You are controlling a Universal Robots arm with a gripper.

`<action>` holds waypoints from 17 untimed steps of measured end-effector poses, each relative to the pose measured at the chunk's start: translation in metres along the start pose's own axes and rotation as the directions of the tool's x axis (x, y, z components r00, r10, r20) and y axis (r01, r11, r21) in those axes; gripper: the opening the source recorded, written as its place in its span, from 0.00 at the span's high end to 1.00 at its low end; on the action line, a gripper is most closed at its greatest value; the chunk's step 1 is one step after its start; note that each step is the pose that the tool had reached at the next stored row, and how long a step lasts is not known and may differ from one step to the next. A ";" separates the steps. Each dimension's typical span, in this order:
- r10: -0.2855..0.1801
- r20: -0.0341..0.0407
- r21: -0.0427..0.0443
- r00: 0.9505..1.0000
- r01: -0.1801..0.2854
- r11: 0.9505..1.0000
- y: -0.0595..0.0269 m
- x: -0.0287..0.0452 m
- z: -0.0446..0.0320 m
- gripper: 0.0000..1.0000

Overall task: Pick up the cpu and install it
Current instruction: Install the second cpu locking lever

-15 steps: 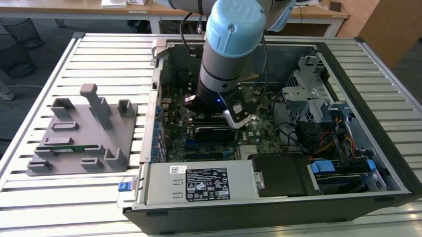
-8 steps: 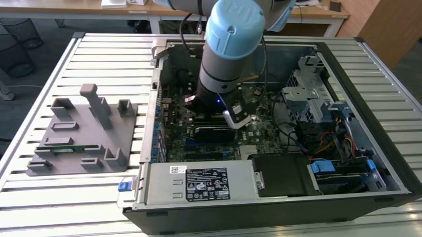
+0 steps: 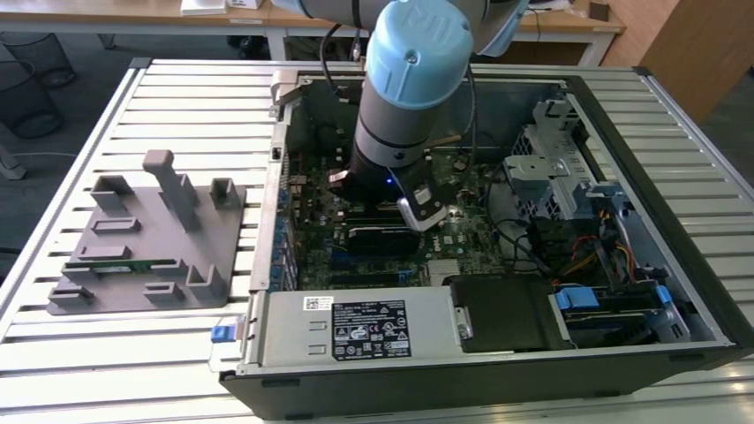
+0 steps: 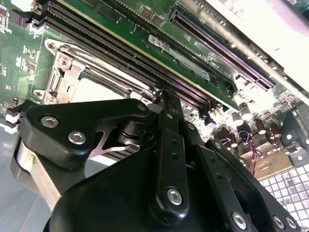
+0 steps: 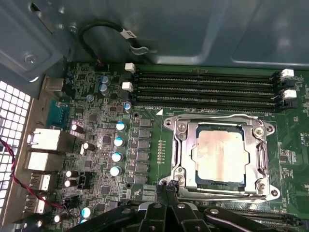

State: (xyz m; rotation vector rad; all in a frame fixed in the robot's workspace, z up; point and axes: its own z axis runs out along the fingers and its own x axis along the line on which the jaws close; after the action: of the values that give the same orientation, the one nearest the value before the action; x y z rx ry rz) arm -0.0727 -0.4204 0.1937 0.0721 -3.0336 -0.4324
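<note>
One robot arm reaches into an open computer case [image 3: 659, 291] on the bench in the exterior view. In the first wrist view, the cpu [image 5: 221, 154] already sits in its socket [image 5: 219, 157]; the fingers are closed, with nothing between them.

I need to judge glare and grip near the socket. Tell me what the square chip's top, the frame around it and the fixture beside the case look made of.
Square silver-grey cpu: bare metal top, a dull, smudged sheen.
Hinged silver socket frame: likely stamped steel, bright glints along its folded edges.
Grey block fixture: probably moulded or printed plastic, flat matte surface without highlights.
</note>
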 end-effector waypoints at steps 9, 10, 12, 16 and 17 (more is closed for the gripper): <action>-0.001 0.000 -0.010 1.000 0.001 1.000 -0.0004 -0.0001 0.0016 0.89; -0.001 0.000 -0.011 1.000 0.001 1.000 -0.0004 -0.0001 0.0018 0.89; -0.001 0.000 -0.012 1.000 0.001 1.000 -0.0005 -0.0002 0.0025 0.89; -0.001 0.001 -0.015 1.000 0.001 1.000 -0.0006 -0.0003 0.0033 0.89; -0.001 0.001 -0.016 1.000 0.001 1.000 -0.0006 -0.0003 0.0034 0.89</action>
State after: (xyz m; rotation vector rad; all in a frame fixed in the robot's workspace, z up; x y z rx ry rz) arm -0.0727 -0.4200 0.1903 0.0732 -3.0306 -0.4563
